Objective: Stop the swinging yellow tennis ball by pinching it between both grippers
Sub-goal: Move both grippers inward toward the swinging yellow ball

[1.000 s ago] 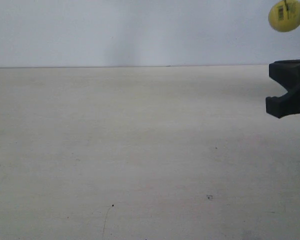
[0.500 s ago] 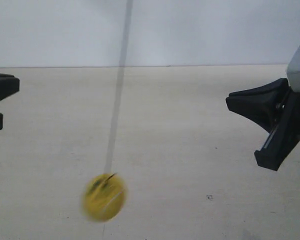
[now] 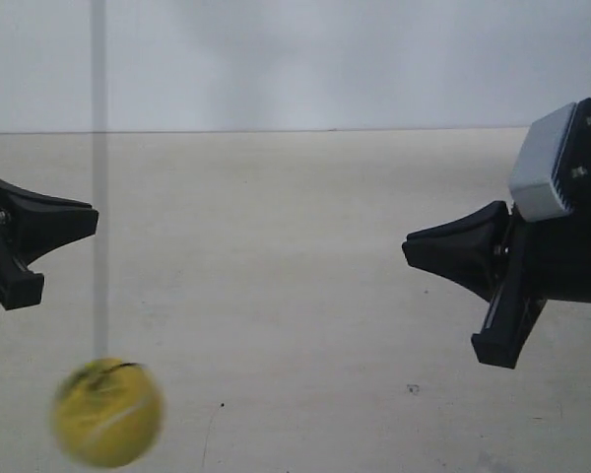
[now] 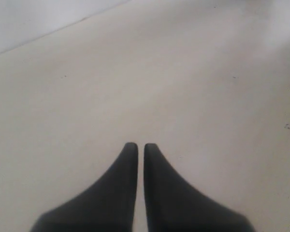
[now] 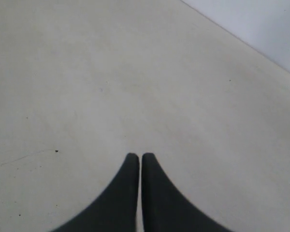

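Observation:
The yellow tennis ball (image 3: 108, 412) hangs blurred low at the exterior view's left, its string (image 3: 98, 197) a grey vertical smear above it. The gripper of the arm at the exterior view's left (image 3: 91, 221) points its black snout inward, above the ball and apart from it. Opposite, the gripper of the arm at the exterior view's right (image 3: 410, 248) faces it across a wide gap, a pale grey block (image 3: 547, 163) on top. Neither wrist view shows the ball. My left gripper (image 4: 137, 146) and my right gripper (image 5: 137, 155) are both shut on nothing.
A pale beige table (image 3: 295, 315) with a few dark specks fills all views, ending at a plain light wall (image 3: 295, 59) behind. A small dark mark (image 3: 413, 389) lies on the table near the front.
The ball has swung from the top right down and across to the lower left. Both grippers have come further into the exterior view, toward each other.

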Tool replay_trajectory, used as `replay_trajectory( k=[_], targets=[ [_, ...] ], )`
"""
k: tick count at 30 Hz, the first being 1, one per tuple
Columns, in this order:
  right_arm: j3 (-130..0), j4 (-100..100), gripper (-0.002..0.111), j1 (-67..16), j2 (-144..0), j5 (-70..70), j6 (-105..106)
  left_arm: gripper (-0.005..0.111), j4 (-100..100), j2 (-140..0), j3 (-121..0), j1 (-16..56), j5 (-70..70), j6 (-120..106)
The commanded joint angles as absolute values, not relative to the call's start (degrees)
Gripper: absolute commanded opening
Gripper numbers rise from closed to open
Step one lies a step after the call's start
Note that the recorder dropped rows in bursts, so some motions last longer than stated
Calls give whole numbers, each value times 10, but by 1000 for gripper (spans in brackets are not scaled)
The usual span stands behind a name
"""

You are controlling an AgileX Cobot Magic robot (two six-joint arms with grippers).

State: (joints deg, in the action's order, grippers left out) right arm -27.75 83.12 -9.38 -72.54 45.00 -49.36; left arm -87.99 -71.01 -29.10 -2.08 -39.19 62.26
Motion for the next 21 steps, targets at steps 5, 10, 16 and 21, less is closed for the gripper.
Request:
replay_trajectory(
  k=[5, 10, 16, 21],
  targets=[
    [-280, 813, 0, -92, -748, 504, -462, 5, -881, -710, -294, -21, -460, 606],
    [-280, 817, 0, -92, -748, 503, -463, 5, -881, -713, -294, -21, -475, 604],
    [-280, 817, 0, -92, -748, 503, -463, 5, -884, -741, -294, -21, -507, 594],
    [-280, 817, 0, -92, -748, 501, -463, 5, -903, -779, -294, -21, -562, 574]
  ],
)
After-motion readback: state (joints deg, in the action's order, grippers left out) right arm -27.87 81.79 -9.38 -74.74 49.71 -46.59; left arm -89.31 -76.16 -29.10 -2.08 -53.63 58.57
